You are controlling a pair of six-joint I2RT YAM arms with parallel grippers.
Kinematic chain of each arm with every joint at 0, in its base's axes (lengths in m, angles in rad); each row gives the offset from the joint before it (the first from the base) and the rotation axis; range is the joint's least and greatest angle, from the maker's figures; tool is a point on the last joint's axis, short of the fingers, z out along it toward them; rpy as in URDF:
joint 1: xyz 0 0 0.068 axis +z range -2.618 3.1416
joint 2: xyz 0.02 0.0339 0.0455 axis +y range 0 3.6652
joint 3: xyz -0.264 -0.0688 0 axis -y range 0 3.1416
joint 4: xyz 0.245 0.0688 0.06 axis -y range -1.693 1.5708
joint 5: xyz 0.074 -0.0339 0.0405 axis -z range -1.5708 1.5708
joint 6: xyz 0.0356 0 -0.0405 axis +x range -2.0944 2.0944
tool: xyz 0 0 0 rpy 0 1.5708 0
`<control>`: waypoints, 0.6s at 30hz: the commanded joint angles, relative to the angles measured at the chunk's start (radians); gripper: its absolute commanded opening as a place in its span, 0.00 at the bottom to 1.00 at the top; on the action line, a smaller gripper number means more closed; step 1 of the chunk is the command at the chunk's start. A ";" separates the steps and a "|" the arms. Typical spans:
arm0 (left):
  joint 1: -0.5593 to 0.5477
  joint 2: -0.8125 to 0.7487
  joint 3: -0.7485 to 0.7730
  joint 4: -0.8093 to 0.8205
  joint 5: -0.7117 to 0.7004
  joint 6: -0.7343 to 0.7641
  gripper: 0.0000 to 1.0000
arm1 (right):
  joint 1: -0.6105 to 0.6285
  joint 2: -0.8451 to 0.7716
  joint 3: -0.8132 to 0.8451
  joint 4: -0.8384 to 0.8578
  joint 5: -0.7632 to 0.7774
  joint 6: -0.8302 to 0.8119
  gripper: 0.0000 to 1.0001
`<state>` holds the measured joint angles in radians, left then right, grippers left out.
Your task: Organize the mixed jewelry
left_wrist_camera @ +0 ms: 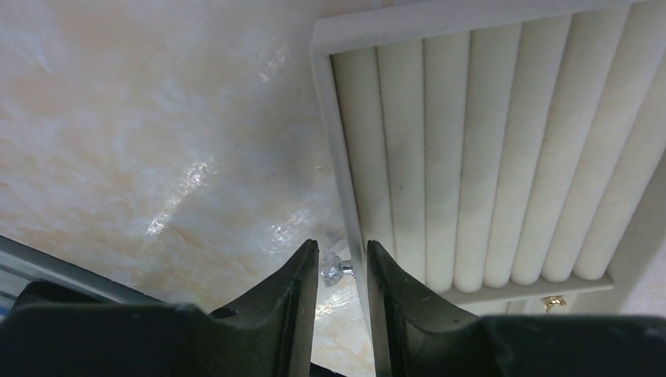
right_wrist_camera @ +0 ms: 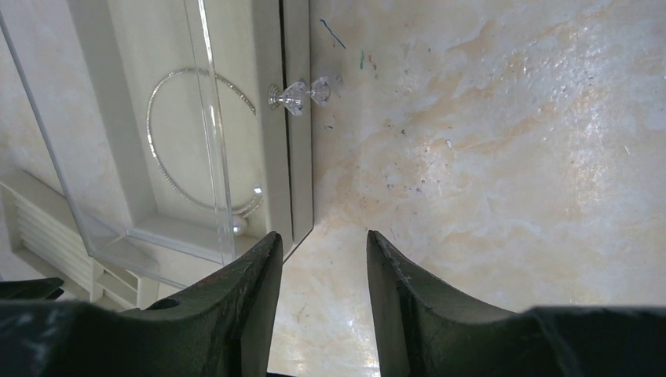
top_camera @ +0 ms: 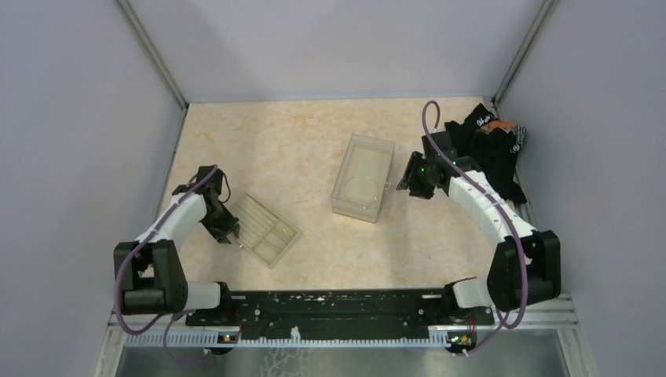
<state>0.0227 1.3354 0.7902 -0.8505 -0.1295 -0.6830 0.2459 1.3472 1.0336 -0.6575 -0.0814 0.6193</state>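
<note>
Loop (right_wrist_camera: pixel 149 126) inside clear box (right_wrist_camera: pixel 271 157) near right claw (right_wrist_camera: pixel 323 236)

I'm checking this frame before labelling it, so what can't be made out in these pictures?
- Left wrist view: what the gold piece is; it is tiny and half behind a tray divider.
- Top view: the tray's contents, too small.
- Right wrist view: the silver loop, partly blurred behind the clear box lid.
</note>
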 commanded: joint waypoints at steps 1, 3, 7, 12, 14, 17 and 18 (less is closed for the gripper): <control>0.004 -0.026 -0.035 0.015 0.033 -0.140 0.35 | -0.001 0.018 0.020 0.038 -0.016 -0.020 0.43; 0.003 -0.027 -0.055 0.029 0.037 -0.148 0.33 | -0.002 0.028 0.027 0.036 -0.018 -0.022 0.43; 0.003 -0.027 -0.069 0.051 0.050 -0.161 0.21 | -0.002 0.041 0.037 0.034 -0.024 -0.027 0.43; 0.003 -0.043 -0.061 0.055 0.078 -0.195 0.05 | -0.001 0.047 0.042 0.034 -0.031 -0.026 0.43; 0.003 -0.050 -0.057 0.063 0.109 -0.219 0.03 | -0.001 0.046 0.043 0.030 -0.031 -0.028 0.43; -0.010 -0.056 -0.049 0.090 0.161 -0.297 0.00 | -0.002 0.045 0.043 0.025 -0.032 -0.031 0.42; -0.018 -0.055 -0.049 0.106 0.174 -0.329 0.00 | -0.002 0.046 0.043 0.024 -0.032 -0.032 0.42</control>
<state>0.0208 1.3048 0.7277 -0.7765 -0.0532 -0.7609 0.2459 1.3899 1.0340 -0.6548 -0.1070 0.6022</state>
